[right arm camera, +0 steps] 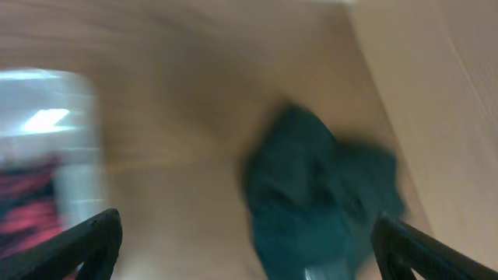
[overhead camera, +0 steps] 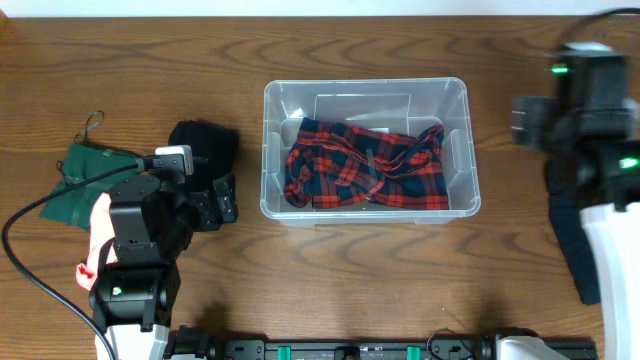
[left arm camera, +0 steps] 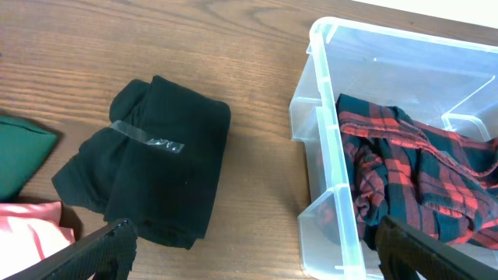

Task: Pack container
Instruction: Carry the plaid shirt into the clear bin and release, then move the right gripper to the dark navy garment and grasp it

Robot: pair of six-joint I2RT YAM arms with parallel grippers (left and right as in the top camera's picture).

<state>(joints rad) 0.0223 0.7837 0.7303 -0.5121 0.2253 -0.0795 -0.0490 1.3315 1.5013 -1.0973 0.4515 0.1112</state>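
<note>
The clear plastic container stands mid-table with a red and navy plaid cloth lying in it. My left gripper is open and empty, just left of the container's near left corner. In the left wrist view its jaws span bare wood between a folded black garment and the container. My right gripper is open and empty over a dark teal cloth; this view is blurred. The right arm is at the far right.
The black garment has a strip of clear tape on it. A green cloth and a pink cloth lie at the left edge, partly under the left arm. The teal cloth lies right of the container.
</note>
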